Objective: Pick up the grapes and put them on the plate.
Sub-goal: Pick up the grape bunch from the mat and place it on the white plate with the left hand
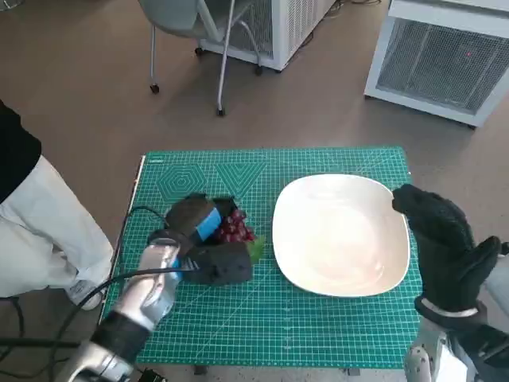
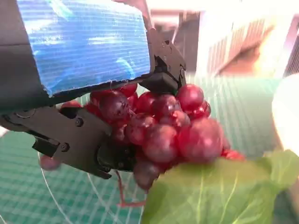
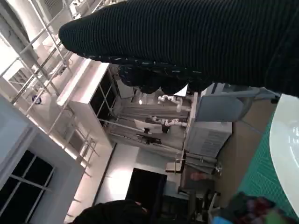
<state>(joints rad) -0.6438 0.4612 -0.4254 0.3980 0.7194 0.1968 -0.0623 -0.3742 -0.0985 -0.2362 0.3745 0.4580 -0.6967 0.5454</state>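
Two hands work over a green mat [image 1: 318, 334] on a small counter. The left hand [image 1: 203, 239], black with blue tape across its back, is raised over the mat's left half with its fingers closed around the grapes [image 1: 236, 228], a dark red bunch with a green leaf [image 1: 255, 249] showing at the side nearest the plate [image 1: 342, 235]. In the left wrist view the grapes [image 2: 168, 126] bulge out from under the taped back of the hand [image 2: 84, 93], black fingers [image 2: 70, 140] pressed against the fruit on one side and a fingertip against the top of the bunch, the leaf [image 2: 210, 191] in front. Whether the bunch rests on the mat or is lifted off it cannot be told.

The white plate sits on the mat's right half, its near rim just beside the leaf, and nothing lies on it. The gloved right hand [image 1: 445, 247] hovers at the plate's right edge, holding nothing, its fingers loosely together and pointing toward the far side of the counter; the right wrist view shows the glove [image 3: 187, 42] as a dark band, a sliver of plate [image 3: 287, 149] and much of the room beyond.

Bare mat runs along the near edge and behind the hand. A person's pale trouser leg [image 1: 40, 231] stands off the counter's left side, and a chair [image 1: 199, 32] on the floor beyond.
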